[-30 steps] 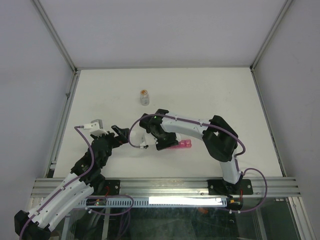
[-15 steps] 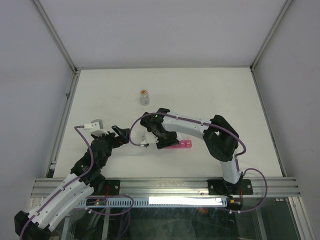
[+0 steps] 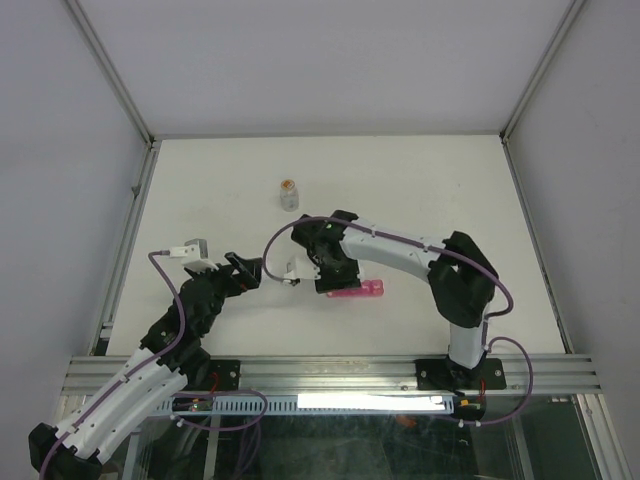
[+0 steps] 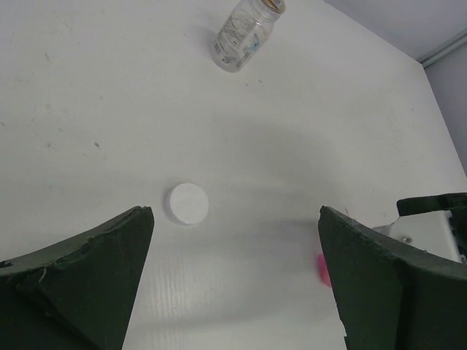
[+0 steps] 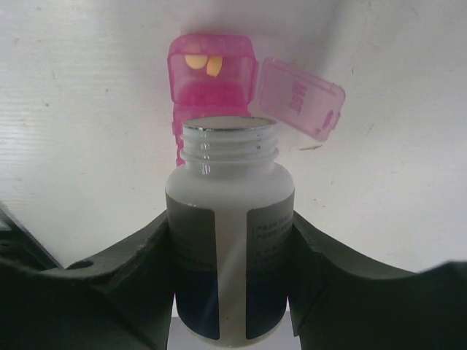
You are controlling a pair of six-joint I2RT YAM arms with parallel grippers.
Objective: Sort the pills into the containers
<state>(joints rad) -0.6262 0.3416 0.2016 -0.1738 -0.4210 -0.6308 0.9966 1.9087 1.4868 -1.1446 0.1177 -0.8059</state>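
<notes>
The pink pill-organiser strip (image 5: 211, 73) lies on the white table, also in the top view (image 3: 360, 291) and as a pink sliver in the left wrist view (image 4: 321, 268). Its end compartment is open, lid (image 5: 299, 98) swung aside, with two yellow pills (image 5: 203, 64) inside. My right gripper (image 5: 230, 230) is shut on an uncapped white bottle with a dark label (image 5: 230, 182), its mouth just over the strip; in the top view it (image 3: 322, 268) is at the strip's left end. My left gripper (image 4: 235, 219) is open and empty above the table, left of it (image 3: 250, 268).
A round white cap (image 4: 187, 203) lies on the table ahead of my left gripper. A small clear bottle with orange-brown contents (image 3: 289, 193) stands farther back, also in the left wrist view (image 4: 244, 33). Metal frame rails border the table on both sides.
My right arm has shifted to the right, its elbow swinging outward, with the bottle still held over the strip. The left arm has barely moved.
</notes>
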